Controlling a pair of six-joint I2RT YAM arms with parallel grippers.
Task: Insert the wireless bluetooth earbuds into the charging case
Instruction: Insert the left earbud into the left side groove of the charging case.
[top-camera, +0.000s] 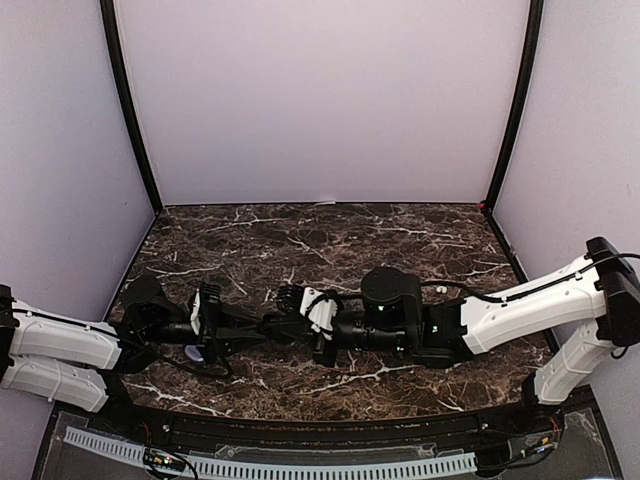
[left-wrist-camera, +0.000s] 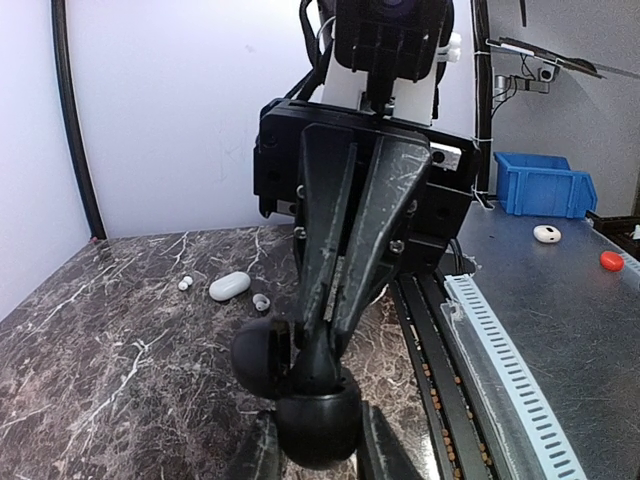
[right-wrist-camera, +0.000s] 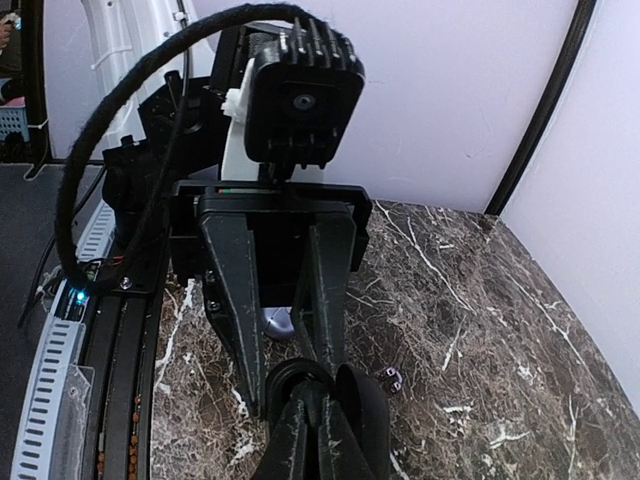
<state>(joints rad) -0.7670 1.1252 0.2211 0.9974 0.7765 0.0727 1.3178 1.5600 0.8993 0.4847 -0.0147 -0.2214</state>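
My left gripper (left-wrist-camera: 318, 445) is shut on the lower half of a black oval charging case (left-wrist-camera: 318, 412), whose lid (left-wrist-camera: 258, 357) hangs open to the left. My right gripper (left-wrist-camera: 318, 345) comes in from the opposite side, jaws shut, with its tips down in the open case (right-wrist-camera: 290, 375). Whether a bud sits between those tips is hidden. In the top view the two grippers (top-camera: 255, 332) (top-camera: 282, 325) meet at the table's middle front. A black earbud (right-wrist-camera: 388, 377) lies on the marble beside the case. Two white earbuds (left-wrist-camera: 184, 284) (left-wrist-camera: 262, 301) lie next to a closed white case (left-wrist-camera: 229, 286).
A pale rounded object (right-wrist-camera: 275, 322) lies on the marble under the left gripper. The cable rail (left-wrist-camera: 500, 350) runs along the table's near edge. Beyond it a metal bench holds a blue bin (left-wrist-camera: 545, 185). The purple back wall (top-camera: 320, 100) closes the far side.
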